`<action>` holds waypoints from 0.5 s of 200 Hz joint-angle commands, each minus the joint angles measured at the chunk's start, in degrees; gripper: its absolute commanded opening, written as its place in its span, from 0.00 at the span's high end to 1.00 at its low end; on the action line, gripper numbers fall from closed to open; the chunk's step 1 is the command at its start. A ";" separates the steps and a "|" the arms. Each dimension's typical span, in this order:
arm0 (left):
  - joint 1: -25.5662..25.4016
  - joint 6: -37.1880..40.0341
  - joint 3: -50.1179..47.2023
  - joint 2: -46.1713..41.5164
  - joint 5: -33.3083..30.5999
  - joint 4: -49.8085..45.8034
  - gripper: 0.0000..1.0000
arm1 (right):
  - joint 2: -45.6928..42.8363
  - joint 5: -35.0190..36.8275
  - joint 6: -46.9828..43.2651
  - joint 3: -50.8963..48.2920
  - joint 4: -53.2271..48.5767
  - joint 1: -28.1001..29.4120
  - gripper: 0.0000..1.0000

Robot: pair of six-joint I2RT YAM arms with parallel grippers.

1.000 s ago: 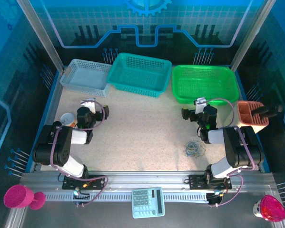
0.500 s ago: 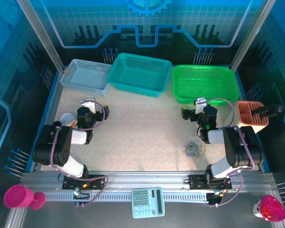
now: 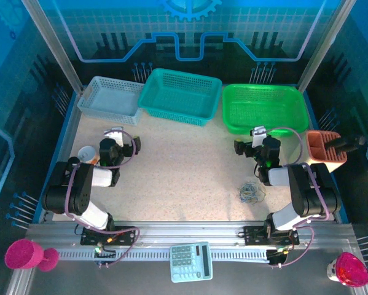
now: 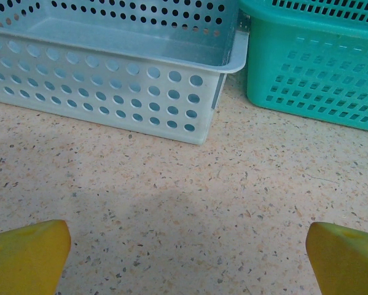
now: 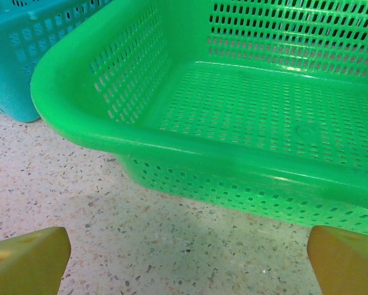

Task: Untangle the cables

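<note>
cables (image 3: 250, 192) on table (image 3: 184, 172), baskets (image 3: 180, 95) behind

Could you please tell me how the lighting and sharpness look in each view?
Top external: blue-tinted surroundings, evenly lit table, cables tiny but distinct. Left wrist: sharp, soft shadow before the pale blue basket. Right wrist: sheen on the green basket rim, shadow beneath.

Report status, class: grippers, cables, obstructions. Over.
Left gripper open, empty, facing light blue basket. Right gripper open, empty, facing green basket. Cables bundled on table beside right arm, untouched. Nothing covering them.
</note>
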 commanded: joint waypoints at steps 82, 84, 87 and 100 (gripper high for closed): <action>-0.25 -2.67 5.15 -14.38 -8.58 -16.65 0.01 | -22.28 13.00 8.29 12.25 -34.11 1.74 0.00; -0.25 -3.02 5.33 -14.64 -8.85 -17.00 0.01 | -22.73 13.04 8.95 12.99 -35.61 1.80 0.00; -0.25 -3.54 5.49 -15.34 -9.17 -17.62 0.01 | -23.34 12.95 10.04 14.20 -37.89 1.71 0.00; -0.19 -6.13 7.38 -17.95 -8.94 -21.05 0.01 | -25.43 12.51 15.91 18.33 -44.77 1.74 0.00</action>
